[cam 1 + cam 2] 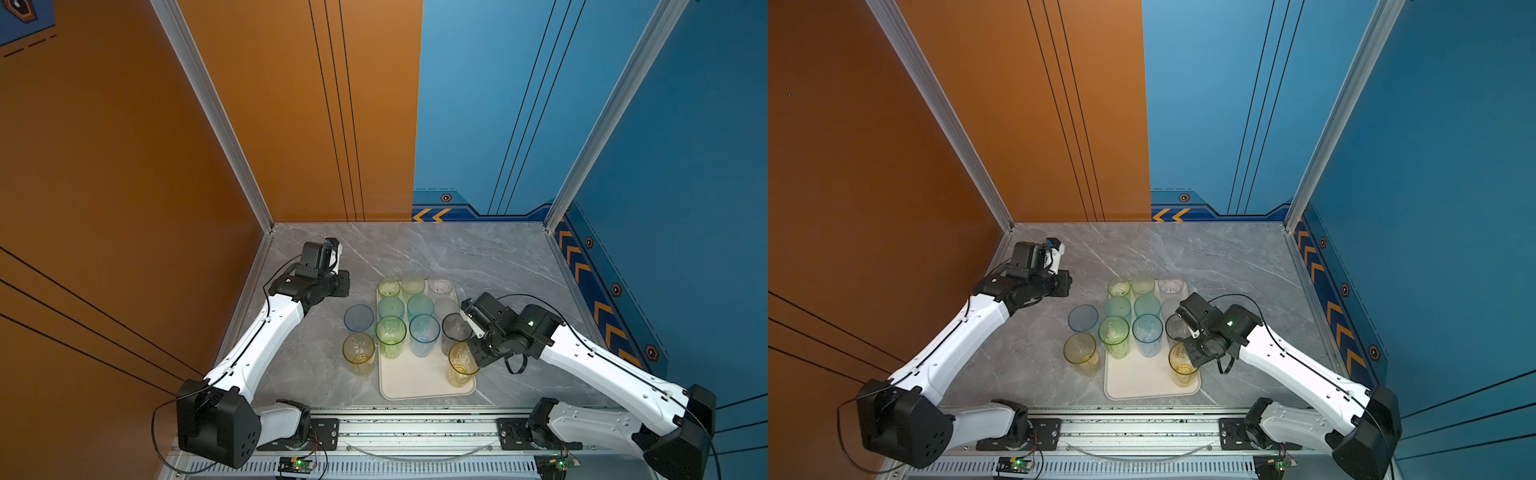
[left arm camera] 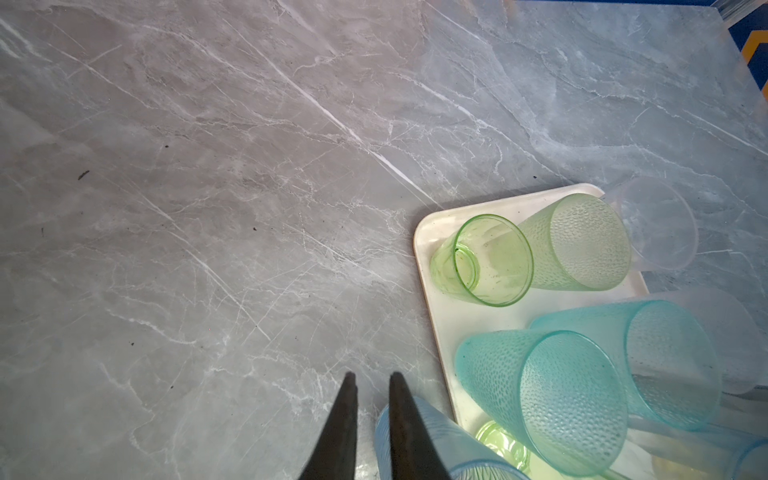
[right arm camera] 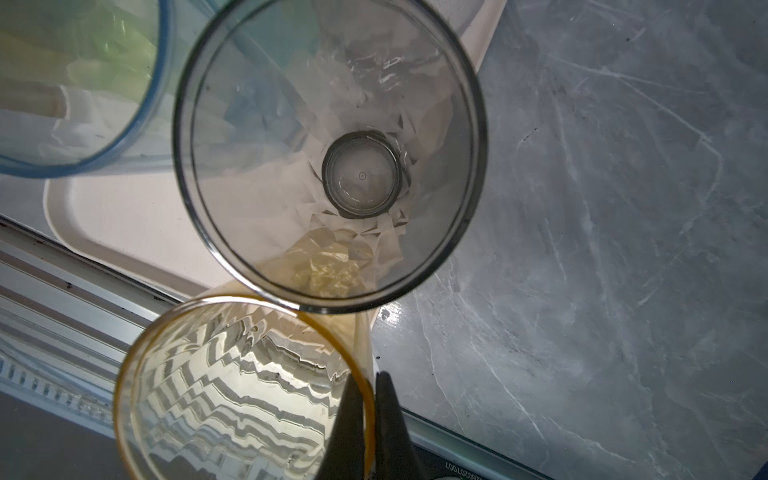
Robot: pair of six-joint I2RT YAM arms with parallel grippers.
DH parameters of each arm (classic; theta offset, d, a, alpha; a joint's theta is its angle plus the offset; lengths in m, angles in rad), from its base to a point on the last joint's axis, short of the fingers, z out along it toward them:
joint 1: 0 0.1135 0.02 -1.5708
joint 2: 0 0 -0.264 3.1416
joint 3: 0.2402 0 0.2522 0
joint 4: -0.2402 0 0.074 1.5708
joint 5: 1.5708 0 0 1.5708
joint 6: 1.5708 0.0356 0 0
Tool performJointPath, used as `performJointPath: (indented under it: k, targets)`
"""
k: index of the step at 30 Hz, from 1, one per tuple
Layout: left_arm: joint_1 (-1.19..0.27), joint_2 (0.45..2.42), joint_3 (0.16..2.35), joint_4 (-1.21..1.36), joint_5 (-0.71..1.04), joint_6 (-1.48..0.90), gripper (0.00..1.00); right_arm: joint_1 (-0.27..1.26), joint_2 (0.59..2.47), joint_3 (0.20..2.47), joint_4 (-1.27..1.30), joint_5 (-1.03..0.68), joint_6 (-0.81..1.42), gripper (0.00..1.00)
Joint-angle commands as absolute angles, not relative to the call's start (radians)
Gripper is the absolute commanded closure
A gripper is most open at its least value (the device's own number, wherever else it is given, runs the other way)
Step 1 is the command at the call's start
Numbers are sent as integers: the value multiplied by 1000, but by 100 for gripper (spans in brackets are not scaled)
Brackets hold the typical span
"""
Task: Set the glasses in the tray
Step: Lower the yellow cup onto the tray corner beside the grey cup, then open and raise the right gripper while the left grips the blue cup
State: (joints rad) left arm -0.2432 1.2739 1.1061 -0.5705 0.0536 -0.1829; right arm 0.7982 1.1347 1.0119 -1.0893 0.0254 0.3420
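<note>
The cream tray (image 1: 415, 384) lies mid-table and carries several upright glasses, among them a tall green one (image 1: 390, 334), a blue one (image 1: 424, 332) and a smoky grey one (image 3: 332, 137). My right gripper (image 3: 368, 376) is shut on the rim of an amber glass (image 1: 460, 365) at the tray's near right corner. To the left of the tray, on the table, stand a blue glass (image 1: 358, 318) and a yellow glass (image 1: 358, 351). My left gripper (image 2: 372, 376) hangs above the table beside that blue glass (image 2: 432, 440), its jaws a little apart with nothing between them.
Grey marble table (image 1: 478, 253) with bare room behind the tray and at far right. An orange wall bounds the left and a blue wall the right. A metal rail (image 1: 415, 428) runs along the front edge, just beyond the tray's near rim.
</note>
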Motion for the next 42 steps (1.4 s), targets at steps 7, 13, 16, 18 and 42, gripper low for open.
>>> performJointPath:
  k: [7, 13, 16, 18, 42]
  targets:
    - [-249, 1278, 1131, -592, 43, -170, 83, 796, 1126, 993, -1081, -4, 359, 90]
    - [-250, 1272, 1132, -597, 38, -169, 83, 795, 1126, 992, -1081, -3, 360, 83]
    - [-250, 1269, 1129, -598, 39, -169, 83, 795, 1121, 992, -1081, 0, 362, 82]
    - [-250, 1269, 1130, -600, 38, -167, 83, 795, 1119, 994, -1081, -2, 363, 82]
    - [-281, 1234, 1116, -726, 13, -146, 83, 786, 985, 1066, -1100, -8, 376, 66]
